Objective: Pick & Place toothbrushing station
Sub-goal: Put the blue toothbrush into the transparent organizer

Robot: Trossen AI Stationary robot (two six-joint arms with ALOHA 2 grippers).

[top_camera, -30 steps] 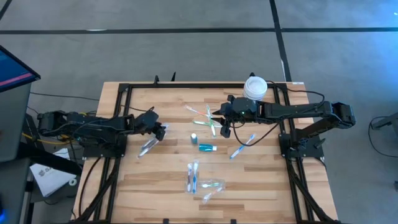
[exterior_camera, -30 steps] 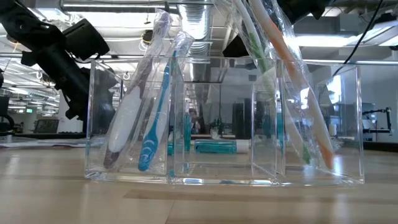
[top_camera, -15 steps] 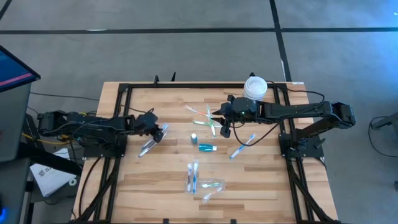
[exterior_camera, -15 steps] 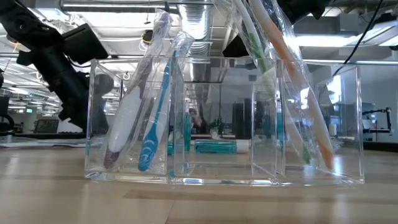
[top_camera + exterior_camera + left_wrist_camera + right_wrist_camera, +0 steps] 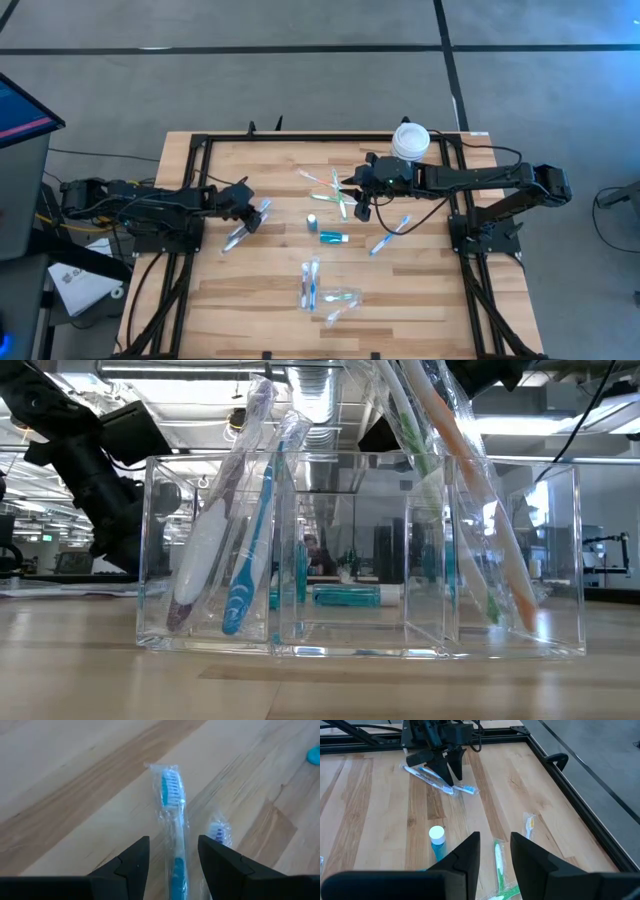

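My left gripper (image 5: 252,212) is open at the table's left. It points down at a wrapped blue toothbrush (image 5: 170,800) that lies flat on the wood. Its fingers stand on either side of the handle without touching it. A second wrapped brush (image 5: 218,831) lies beside it. My right gripper (image 5: 361,209) hangs open above the table's middle, over a green toothbrush (image 5: 497,856), with nothing between its fingers. The clear compartmented holder (image 5: 360,560) stands near the front edge. White and blue brushes lean in its left cell, green and orange ones in its right. A teal tube (image 5: 333,237) lies at the centre.
A big white tub (image 5: 410,140) stands at the far right behind the right arm. Green wrapped brushes (image 5: 330,188) lie by the right gripper. A blue brush (image 5: 390,236) and a small capped bottle (image 5: 312,221) lie around the tube. Black frame rails (image 5: 190,200) border the table.
My left gripper has tipped a little more steeply down over the wrapped blue toothbrush while moving slightly lower and back to the left. Its fingers have kept the same gap. The toothbrushes have not moved.
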